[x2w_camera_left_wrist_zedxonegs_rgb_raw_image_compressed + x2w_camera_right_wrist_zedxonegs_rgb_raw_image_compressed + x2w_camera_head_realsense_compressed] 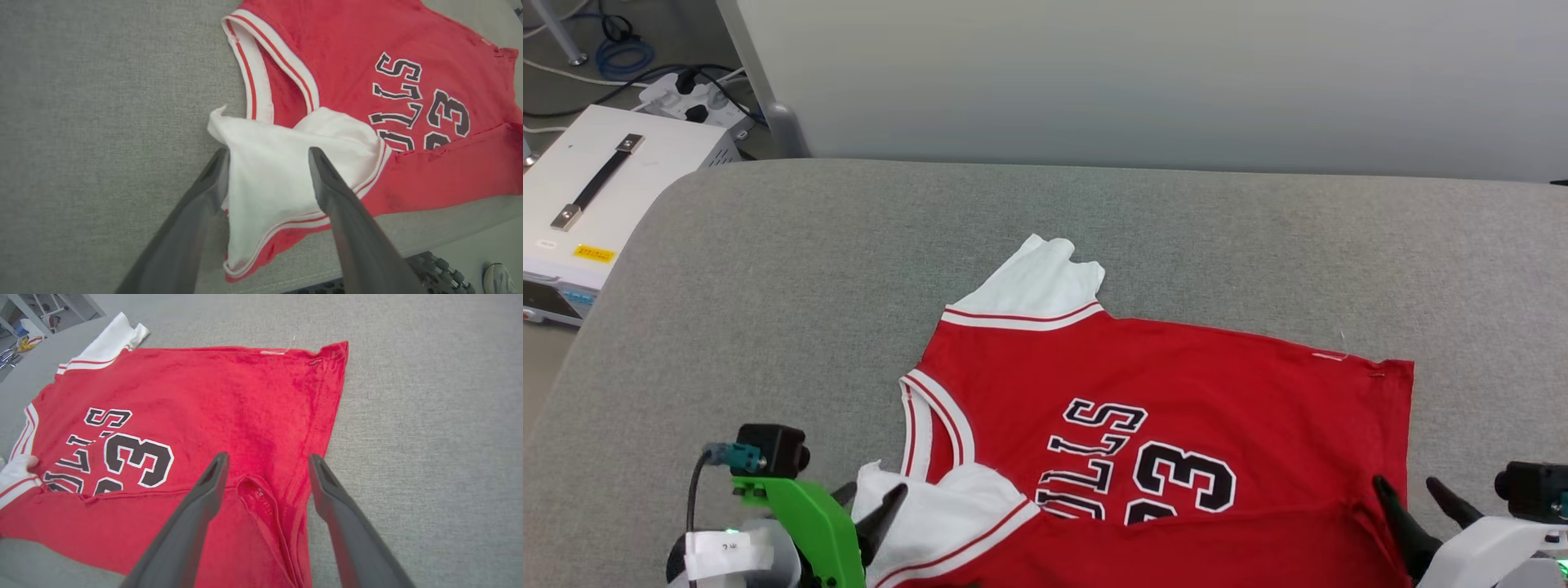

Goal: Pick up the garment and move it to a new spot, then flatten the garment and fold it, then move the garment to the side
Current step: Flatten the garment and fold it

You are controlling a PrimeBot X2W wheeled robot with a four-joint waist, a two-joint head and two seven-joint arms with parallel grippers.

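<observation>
1. The left gripper [267, 152] has its two dark fingers spread wide and clamped on nothing; a crumpled white sleeve [269, 179] shows in the gap between them, its cloth lying below the fingers; its red-striped cuff passes behind the finger on that view's right.
2. Just past those fingertips sits the striped collar [253, 77]; outside the other finger there is bare cloth-covered surface.
3. The right gripper [268, 457] is likewise wide apart and grips nothing; a small raised ridge of the turned-over hem corner [261, 498] lies between its fingers; the garment's side edge runs just past the tip of the finger on that view's right.
4. The garment [1176, 392] lies front up on the grey cushioned surface [768, 286], stretched between the two pairs of fingers; its near edge is folded over onto the front, covering the lower part of the lettering and the 23; beyond both sets of fingertips the red body lies fairly flat; the far sleeve [1037, 282] rests flat, well beyond the left fingers.
5. A white box [645, 171] with a black handle stands off the surface, well apart from the left fingers, on their outer side.
</observation>
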